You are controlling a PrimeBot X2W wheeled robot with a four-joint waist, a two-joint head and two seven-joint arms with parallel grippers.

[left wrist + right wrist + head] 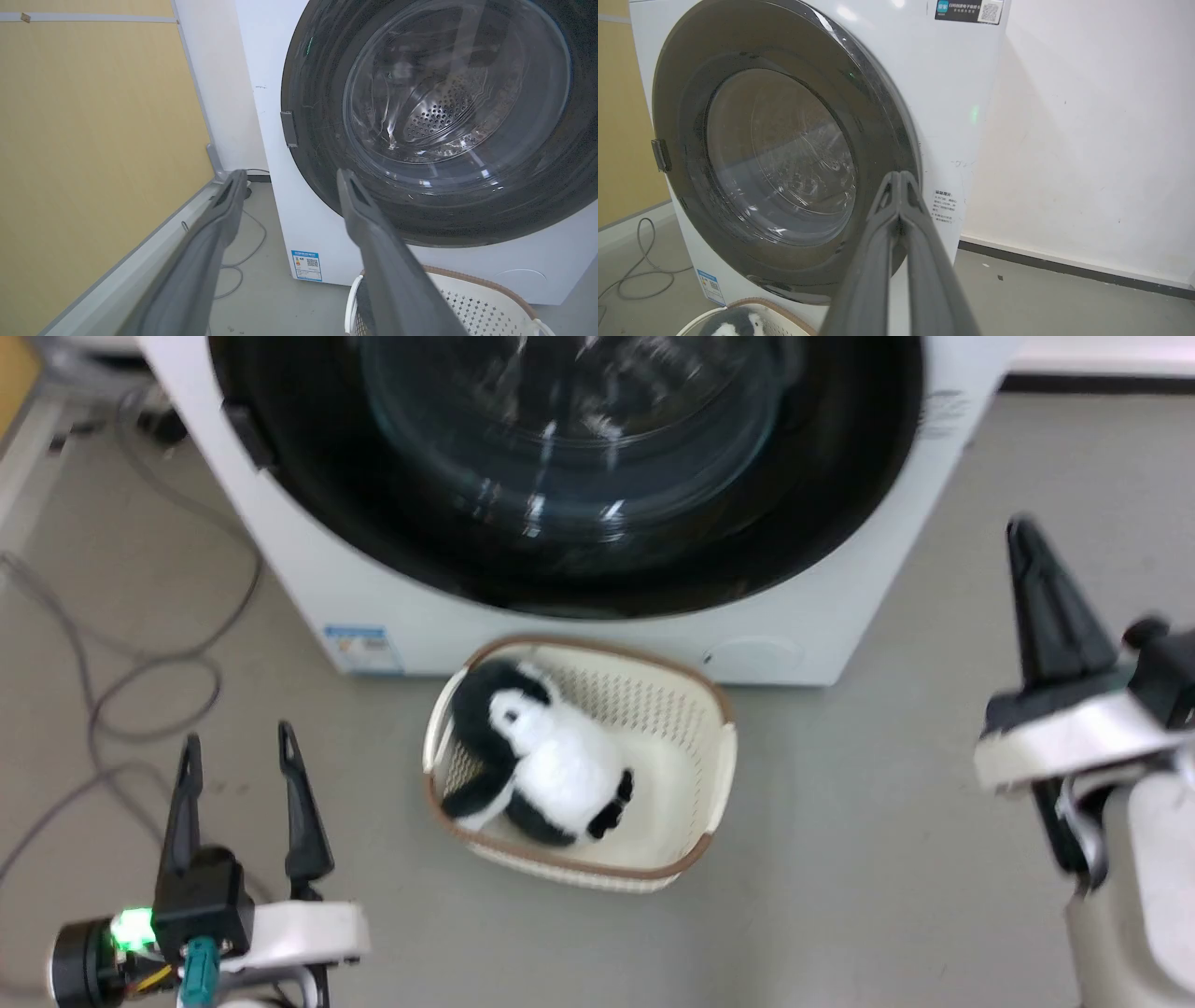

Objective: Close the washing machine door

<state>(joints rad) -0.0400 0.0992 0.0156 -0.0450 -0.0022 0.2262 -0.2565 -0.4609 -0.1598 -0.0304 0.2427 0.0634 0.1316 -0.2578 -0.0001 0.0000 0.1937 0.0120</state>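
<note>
The white washing machine (597, 635) (266, 70) (952, 84) stands straight ahead. Its round black-rimmed door (569, 476) (439, 121) (780, 149) lies flat against the front, shut, with the steel drum showing through the glass. My left gripper (238, 742) (289, 179) is open at the lower left, empty, well short of the machine. My right gripper (1022, 532) (900, 176) is shut on nothing, raised at the right, in front of the door's right edge without touching it.
A cream laundry basket (714, 756) (490, 289) (738, 308) holding a black-and-white plush penguin (541, 756) sits on the floor against the machine's front. Grey cables (140, 653) trail over the floor at the left. A yellow wall panel (93, 140) stands left; a white wall (1087, 140) right.
</note>
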